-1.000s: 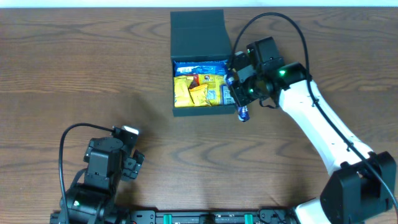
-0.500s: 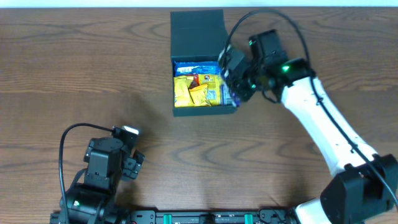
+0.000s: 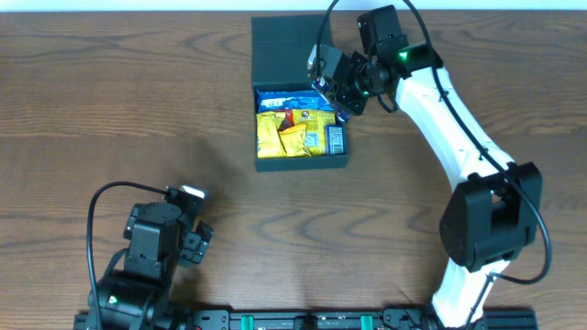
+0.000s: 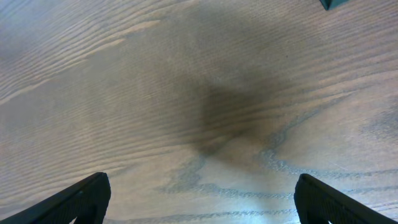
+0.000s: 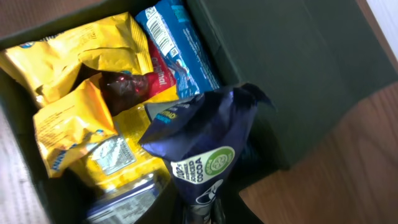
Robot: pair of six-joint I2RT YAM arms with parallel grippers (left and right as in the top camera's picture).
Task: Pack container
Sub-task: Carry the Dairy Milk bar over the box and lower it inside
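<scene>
The worktop is a flat surface of dark brown wood with a pronounced wavy grain running left to right. It fills almost the whole overhead view. A thin pale strip runs along the far edge; what it belongs to cannot be told. Lighting is diffuse and comes from above. The left wrist view shows one soft dark shadow with blurred edges on the wood, and a pale sheen on the grain nearer the camera. No walls, floor or windows are in view.
</scene>
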